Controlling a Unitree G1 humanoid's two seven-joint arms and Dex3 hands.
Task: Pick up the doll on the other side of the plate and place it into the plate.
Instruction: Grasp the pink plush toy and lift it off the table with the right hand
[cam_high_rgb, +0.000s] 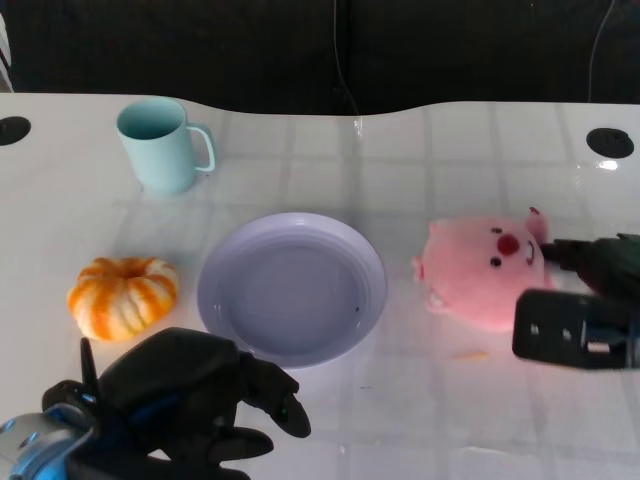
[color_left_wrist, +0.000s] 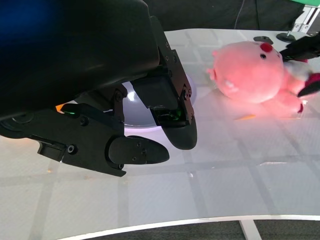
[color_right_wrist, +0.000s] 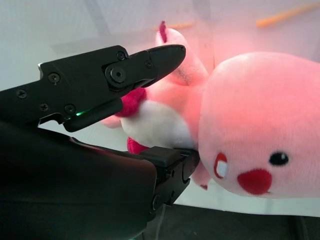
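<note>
One plush pink pig doll (cam_high_rgb: 487, 270) at right, right robot hand (cam_high_rgb: 585, 300) open around it, one round lavender plate (cam_high_rgb: 292, 287) centre, left robot hand (cam_high_rgb: 195, 400) released, glossy white surface (cam_high_rgb: 400, 160).

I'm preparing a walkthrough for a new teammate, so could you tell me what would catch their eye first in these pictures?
The pink plush pig doll lying to the right of the empty lavender plate stands out most, with the right hand open around its body. Next come the orange-and-white pumpkin left of the plate and the pale blue mug behind it.
</note>
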